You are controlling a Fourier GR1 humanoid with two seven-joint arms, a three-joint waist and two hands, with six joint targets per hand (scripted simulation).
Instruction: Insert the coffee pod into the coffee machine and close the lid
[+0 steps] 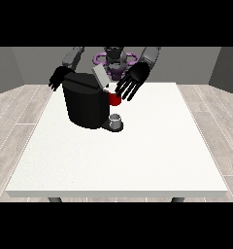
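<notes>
The black coffee machine (85,104) stands on the white table (138,155), left of the middle. Its grey lid (100,76) is tilted up and open. A red thing at the machine (114,99) shows at the machine's upper right side. The hand at the view's right (133,80) hovers just above and to the right of that red thing, open, with fingers spread and pointing down. The hand at the view's left (58,78) hangs behind the machine's far left corner with its fingers straight. A small grey thing (116,120) sits on the machine's low base.
The robot's torso (114,61) stands behind the table's far edge. The table's near half and right side are bare white surface. Wooden floor surrounds the table.
</notes>
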